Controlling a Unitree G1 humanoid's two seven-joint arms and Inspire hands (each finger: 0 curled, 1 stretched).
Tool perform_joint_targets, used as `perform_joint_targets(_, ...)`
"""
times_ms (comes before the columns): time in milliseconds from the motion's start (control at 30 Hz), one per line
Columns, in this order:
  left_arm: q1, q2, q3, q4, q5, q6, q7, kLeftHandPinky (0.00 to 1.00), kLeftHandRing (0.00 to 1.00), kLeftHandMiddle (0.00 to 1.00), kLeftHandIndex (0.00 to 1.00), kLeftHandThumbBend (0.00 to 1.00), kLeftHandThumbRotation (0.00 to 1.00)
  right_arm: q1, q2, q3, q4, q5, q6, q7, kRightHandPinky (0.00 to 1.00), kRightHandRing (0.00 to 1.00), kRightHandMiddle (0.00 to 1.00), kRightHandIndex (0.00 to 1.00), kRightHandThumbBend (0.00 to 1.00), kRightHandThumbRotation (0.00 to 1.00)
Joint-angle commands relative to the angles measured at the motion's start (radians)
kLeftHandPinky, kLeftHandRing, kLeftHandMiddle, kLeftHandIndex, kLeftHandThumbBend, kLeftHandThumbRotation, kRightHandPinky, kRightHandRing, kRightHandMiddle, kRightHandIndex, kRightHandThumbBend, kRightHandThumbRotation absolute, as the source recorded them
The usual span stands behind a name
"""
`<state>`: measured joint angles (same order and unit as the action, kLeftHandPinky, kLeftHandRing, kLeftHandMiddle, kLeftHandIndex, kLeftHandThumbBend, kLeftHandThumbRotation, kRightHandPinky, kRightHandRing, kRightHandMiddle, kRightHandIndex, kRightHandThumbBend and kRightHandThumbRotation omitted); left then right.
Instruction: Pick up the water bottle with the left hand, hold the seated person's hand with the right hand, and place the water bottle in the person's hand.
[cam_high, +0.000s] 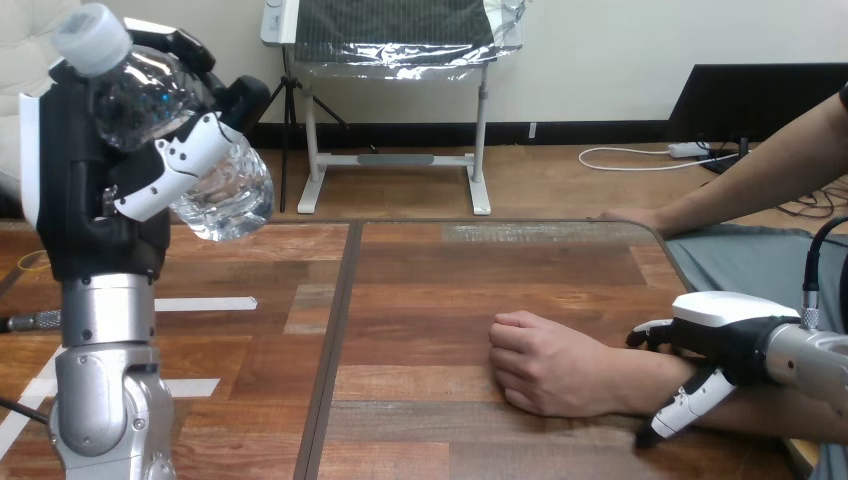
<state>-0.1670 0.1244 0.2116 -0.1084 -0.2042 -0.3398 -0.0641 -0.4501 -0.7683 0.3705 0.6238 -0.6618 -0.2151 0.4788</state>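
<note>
The left robot hand (95, 195) is at the view's upper left, well above the worktop (450, 280), on an upright silver forearm. Its fingers (170, 175) are curled across the front of the water bottle (220, 195) and grip it round the middle. The bottle is clear and tilted: its white cap (90, 38) points up and to the left, above the hand, and its base juts out low to the right past the fingers. The right robot hand (725, 320) is low at the view's right, open over the person's wrist (640, 385), with fingers on the far side and the thumb (680, 410) on the near side. Just left of it, the person's near hand (545, 365) rests on the worktop in a loose fist, well apart from the bottle. The person's far hand (630, 216) lies flat at the worktop's far edge.
</note>
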Motion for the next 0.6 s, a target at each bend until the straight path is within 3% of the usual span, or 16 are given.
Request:
perform_joint_targets(0, -0.055, 0.008, 0.007, -0.041, -0.011, -0.015, -0.003, 0.21, 0.26, 0.33, 0.4, 0.58, 0.0, 0.071, 0.063, 0.045, 0.047, 0.004, 0.0, -0.003, 0.66, 0.89, 0.9, 0.91, 0.95, 0.53)
perform_joint_targets(567, -0.053, 0.007, 0.005, -0.065, -0.023, 0.001, -0.002, 0.21, 0.26, 0.33, 0.39, 0.57, 0.0, 0.095, 0.094, 0.047, 0.049, 0.016, 0.016, -0.034, 0.66, 0.88, 0.89, 0.87, 0.93, 0.5)
